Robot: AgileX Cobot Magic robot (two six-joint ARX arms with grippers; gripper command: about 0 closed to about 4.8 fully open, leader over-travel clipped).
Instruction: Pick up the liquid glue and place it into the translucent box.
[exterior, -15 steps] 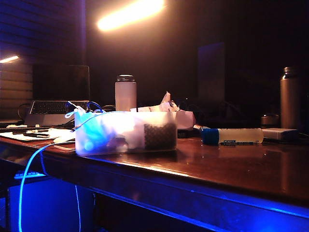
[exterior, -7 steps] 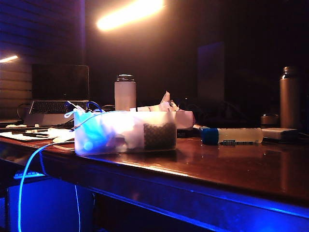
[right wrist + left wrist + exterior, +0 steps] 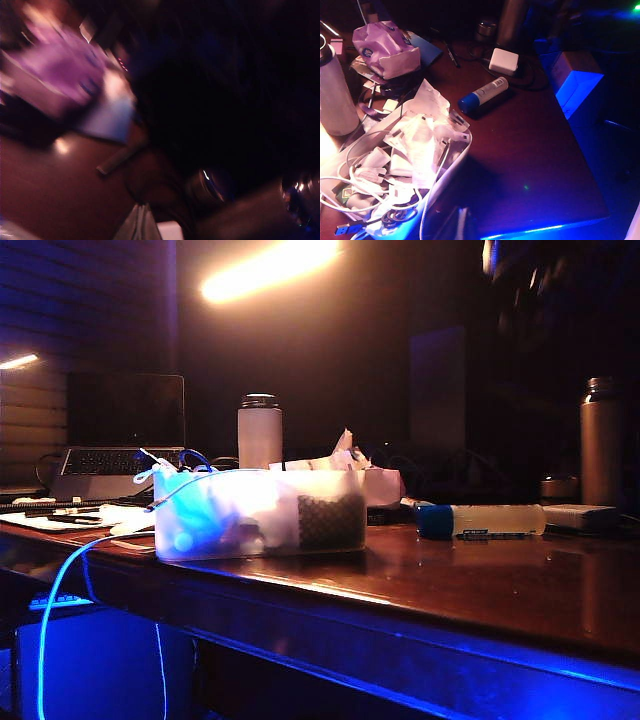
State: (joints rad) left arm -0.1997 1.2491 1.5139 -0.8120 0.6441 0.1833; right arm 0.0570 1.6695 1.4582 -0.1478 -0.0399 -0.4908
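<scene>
The exterior camera sits low, near the counter point(image 3: 480, 590) edge, looking level across it at the translucent box point(image 3: 260, 512) up close and the liquid glue point(image 3: 482, 521) farther back. The left wrist camera looks steeply down from above onto the same box point(image 3: 451, 170) and glue point(image 3: 483, 94). The right wrist camera, close and badly blurred, faces the counter surface point(image 3: 55, 185).

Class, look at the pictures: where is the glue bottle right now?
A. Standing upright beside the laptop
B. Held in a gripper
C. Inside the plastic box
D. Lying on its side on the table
D: the glue bottle lies flat on the table, outside the plastic box, with no gripper on it.
</scene>
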